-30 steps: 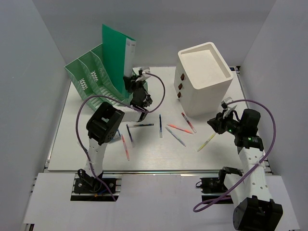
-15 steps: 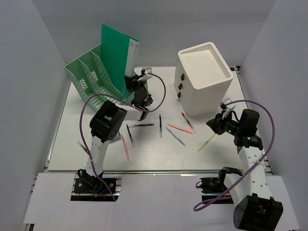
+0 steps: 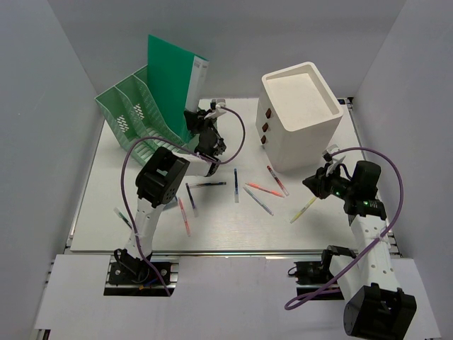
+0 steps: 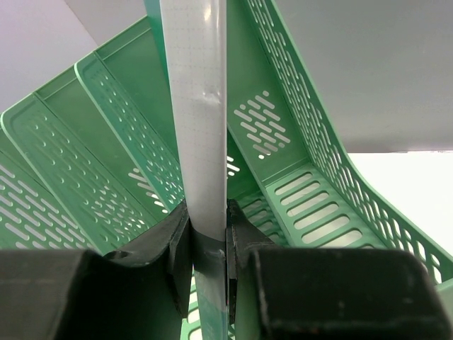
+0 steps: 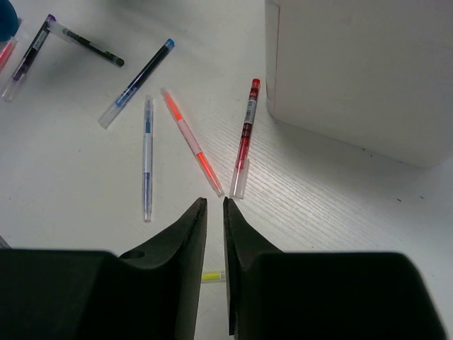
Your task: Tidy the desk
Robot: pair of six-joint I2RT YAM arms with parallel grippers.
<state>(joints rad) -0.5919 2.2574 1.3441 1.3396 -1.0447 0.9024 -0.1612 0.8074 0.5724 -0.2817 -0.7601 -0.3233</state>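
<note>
Likely a lab: grey walls (image 3: 42,106) enclose desk (image 3: 99,184).

Nine pens (image 3: 265,190), one rack (image 3: 131,117), one folder (image 3: 170,78), one box (image 3: 301,113)

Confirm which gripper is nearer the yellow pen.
Right. The right gripper hovers right by the yellow pen; the left gripper is far across the desk, clamped on the green folder.

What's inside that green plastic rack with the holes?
A tall green folder with a white spine stands in the slotted green plastic file rack, pinched by the left gripper. The other slots look empty; the folder hides its own slot's bottom.
</note>
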